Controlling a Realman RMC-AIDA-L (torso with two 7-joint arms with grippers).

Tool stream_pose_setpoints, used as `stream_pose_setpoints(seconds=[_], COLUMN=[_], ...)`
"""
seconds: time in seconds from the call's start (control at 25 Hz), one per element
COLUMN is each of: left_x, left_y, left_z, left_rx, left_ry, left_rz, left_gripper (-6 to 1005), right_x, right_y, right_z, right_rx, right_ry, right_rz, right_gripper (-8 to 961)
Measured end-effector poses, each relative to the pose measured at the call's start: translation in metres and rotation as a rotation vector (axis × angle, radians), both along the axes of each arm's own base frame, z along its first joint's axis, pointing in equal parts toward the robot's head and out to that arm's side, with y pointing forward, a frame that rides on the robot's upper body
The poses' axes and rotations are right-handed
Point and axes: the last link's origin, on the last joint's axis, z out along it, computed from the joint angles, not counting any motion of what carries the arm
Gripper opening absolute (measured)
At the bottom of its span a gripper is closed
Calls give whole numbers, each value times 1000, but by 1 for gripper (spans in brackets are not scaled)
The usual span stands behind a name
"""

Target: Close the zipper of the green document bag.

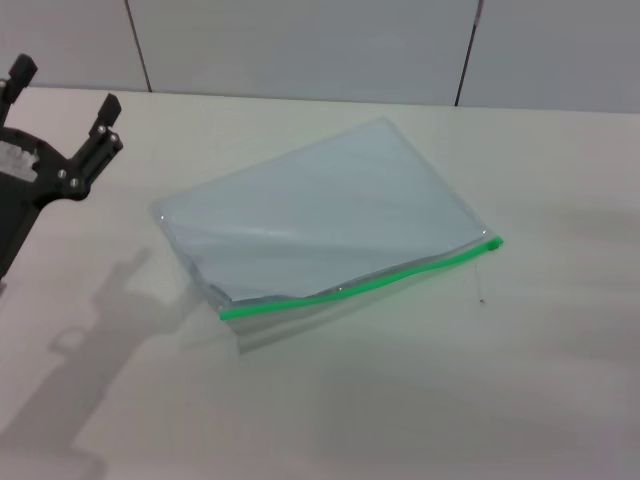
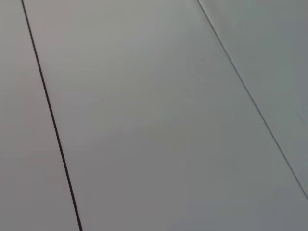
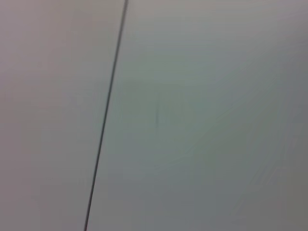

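The green document bag (image 1: 320,215), a flat see-through pale-blue pouch, lies at an angle in the middle of the table. Its zipper (image 1: 360,284) is a bright green strip along the near long edge, and the bag's mouth gapes slightly along it. A thicker green piece, apparently the slider (image 1: 492,243), sits at the strip's right end. My left gripper (image 1: 66,84) hangs open above the table's far left, well apart from the bag, with nothing between its fingers. My right gripper is out of view. Both wrist views show only wall panels.
The pale table (image 1: 480,380) spreads around the bag on all sides. A grey panelled wall (image 1: 300,40) rises behind the table's far edge. A thin cord (image 1: 483,285) trails from the strip's right end.
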Motion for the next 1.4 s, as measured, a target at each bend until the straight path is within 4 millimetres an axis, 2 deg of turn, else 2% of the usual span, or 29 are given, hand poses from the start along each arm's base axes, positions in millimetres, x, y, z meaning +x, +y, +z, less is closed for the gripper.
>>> stream_pose_setpoints(seconds=[0.28, 0.48, 0.72, 1.0, 1.16, 1.24, 1.4], left_x=[6, 17, 19, 22, 16, 8, 0], left_y=[6, 18, 20, 27, 34, 42, 46], left_z=[12, 11, 6, 4, 9, 12, 11], left_rx=[79, 76, 56, 32, 19, 5, -5], left_ry=[-26, -29, -41, -94, -146, -184, -206], left_rz=[-23, -51, -46, -30, 14, 80, 139], left_gripper=[863, 863, 863, 863, 863, 863, 863], right_x=[0, 2, 6, 14, 14, 15, 13], right_y=[3, 1, -4, -16, -20, -19, -16], right_z=[6, 7, 10, 33, 40, 41, 40], right_rx=[-8, 0, 26, 94, 134, 141, 132], right_ry=[73, 73, 90, 114, 100, 108, 111], right_rz=[21, 11, -2, 44, 60, 54, 55], right_gripper=[877, 877, 877, 877, 877, 877, 877])
